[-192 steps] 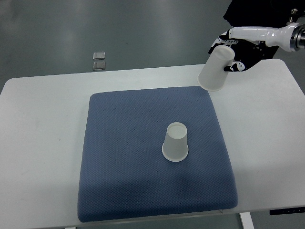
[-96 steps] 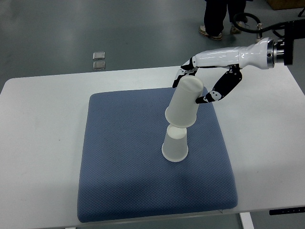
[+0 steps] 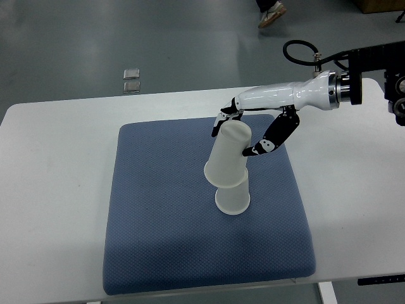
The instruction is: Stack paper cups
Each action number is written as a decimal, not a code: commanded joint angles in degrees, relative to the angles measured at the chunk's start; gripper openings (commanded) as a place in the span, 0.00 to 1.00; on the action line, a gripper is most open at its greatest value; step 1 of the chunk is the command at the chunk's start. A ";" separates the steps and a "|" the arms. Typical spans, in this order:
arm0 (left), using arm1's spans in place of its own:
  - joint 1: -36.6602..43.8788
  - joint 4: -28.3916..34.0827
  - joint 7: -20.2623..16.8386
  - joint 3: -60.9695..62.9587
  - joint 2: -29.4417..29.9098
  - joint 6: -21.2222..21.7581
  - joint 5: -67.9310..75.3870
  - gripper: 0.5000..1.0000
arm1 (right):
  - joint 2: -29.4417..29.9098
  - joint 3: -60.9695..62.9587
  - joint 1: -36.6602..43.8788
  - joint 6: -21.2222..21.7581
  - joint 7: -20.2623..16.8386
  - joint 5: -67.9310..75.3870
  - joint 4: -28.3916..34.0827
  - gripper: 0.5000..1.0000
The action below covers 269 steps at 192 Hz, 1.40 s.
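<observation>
The right hand (image 3: 250,130) reaches in, its fingers clamped on a tilted upper paper cup (image 3: 228,156), lowered over the upside-down lower paper cup (image 3: 233,199).

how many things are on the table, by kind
paper cups: 2 (held cup, in the right hand, tilted over the standing cup)
blue mat: 1
total: 3

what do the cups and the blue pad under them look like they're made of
Held cup and standing cup: likely thin paper or frosted plastic, matte white, slightly translucent. Blue pad: probably woven fabric over foam, dotted weave, soft rounded edges.
</observation>
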 commanded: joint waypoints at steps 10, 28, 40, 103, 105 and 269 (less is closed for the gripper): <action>0.00 0.00 0.00 0.02 0.00 0.00 0.00 1.00 | 0.83 -0.10 -0.27 -0.07 -0.32 -1.09 -0.35 0.25; 0.00 0.00 0.00 -0.07 0.00 0.00 0.00 1.00 | 0.83 -0.19 -0.27 -0.07 -0.32 -2.67 -0.61 0.25; 0.00 0.00 0.00 -0.07 0.00 0.00 0.00 1.00 | 0.74 -0.19 -0.27 -0.16 -0.32 -3.72 -0.61 0.25; 0.00 0.00 0.00 0.02 0.00 0.00 0.00 1.00 | 0.04 -0.19 0.35 0.46 -0.24 -4.07 -0.61 0.26; 0.00 0.00 0.00 0.02 0.00 0.00 0.00 1.00 | 0.04 -0.19 0.35 0.46 -0.24 -4.07 -0.61 0.26; 0.00 0.00 0.00 -0.07 0.00 0.00 0.00 1.00 | 0.30 -0.72 -0.18 0.55 -0.32 -5.57 -0.43 0.25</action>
